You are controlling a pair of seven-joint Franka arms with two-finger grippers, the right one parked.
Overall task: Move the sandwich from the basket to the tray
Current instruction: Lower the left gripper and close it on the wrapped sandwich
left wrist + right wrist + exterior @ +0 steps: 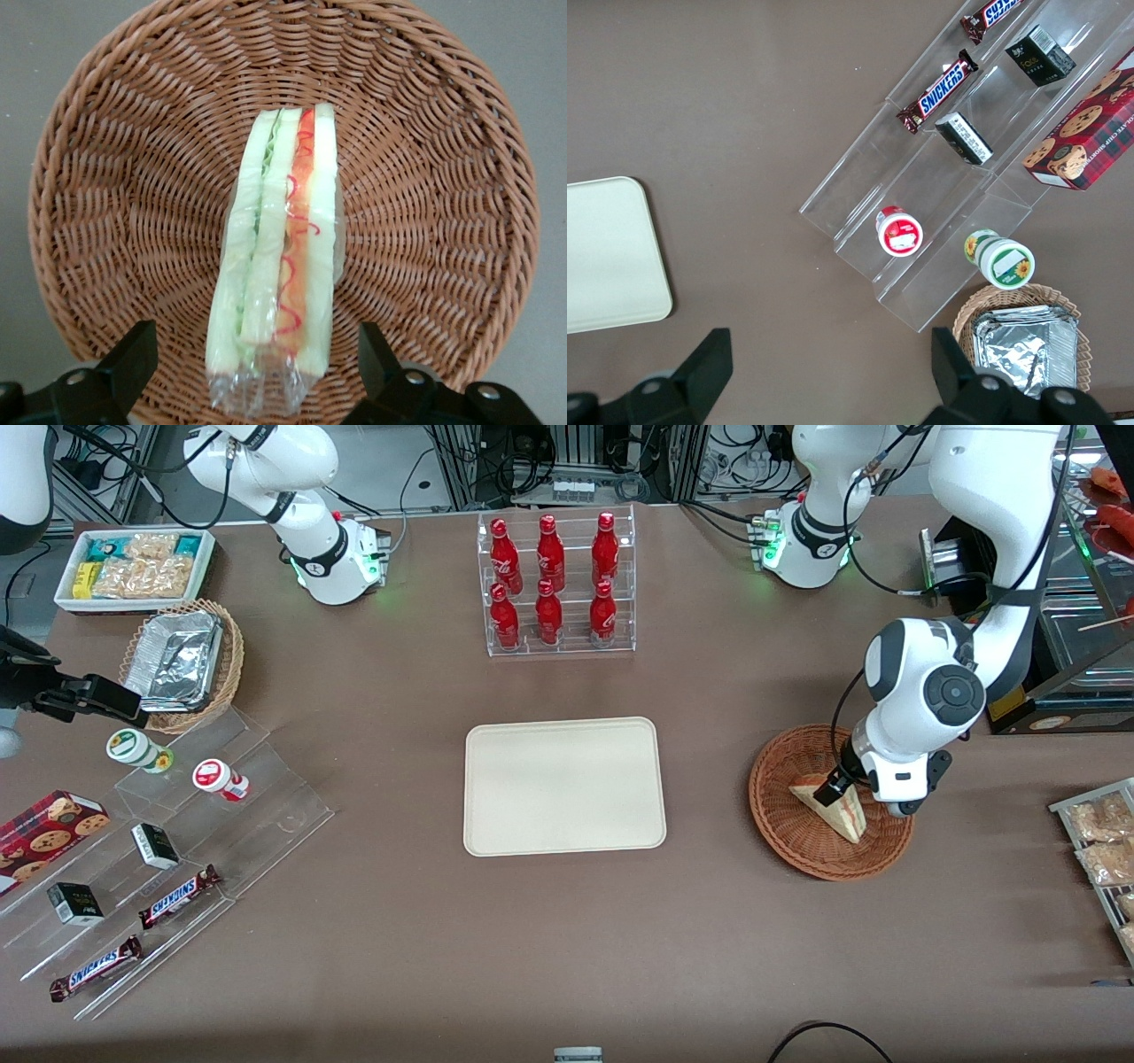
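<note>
The wrapped sandwich, a pale bread wedge with red-orange and yellowish layers, lies in the round reddish-brown wicker basket toward the working arm's end of the table. My gripper hangs low over the basket, open, with one black finger on each side of the sandwich's wrapped end and a gap between each finger and the wrap. The cream tray lies flat and bare at the table's middle.
A clear rack of red bottles stands farther from the front camera than the tray. Toward the parked arm's end are a clear stepped stand with snacks, a tan basket of foil containers and a white snack box. Bagged snacks lie in a rack well apart from the wicker basket.
</note>
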